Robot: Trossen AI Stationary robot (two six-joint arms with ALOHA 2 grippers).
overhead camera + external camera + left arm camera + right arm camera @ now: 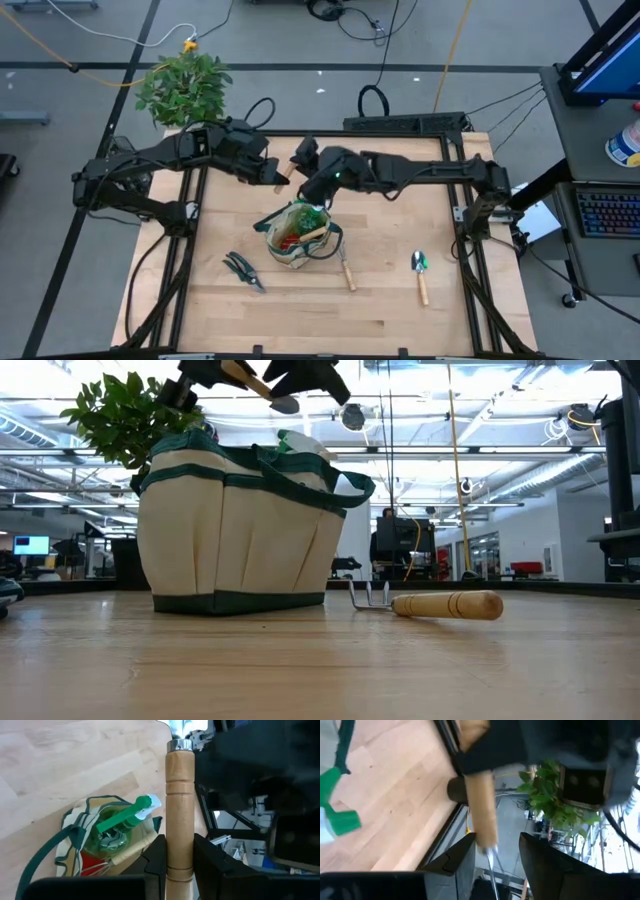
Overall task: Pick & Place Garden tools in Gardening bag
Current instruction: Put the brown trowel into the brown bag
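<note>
Holding a wooden-handled silver trowel point(179, 810) tight between its dark fingers, the left gripper point(272, 174) hangs above the table behind the round beige canvas bag with green trim point(296, 238). The right gripper point(303, 155), fingers apart around the trowel's neck, faces it closely. The bag holds a green spray bottle point(126, 818); black pruning shears point(243, 269), a wooden-handled rake point(427, 603) and another wooden-handled trowel point(420, 273) lie around on the wood, the potted green plant point(184, 86) at the far corner.
</note>
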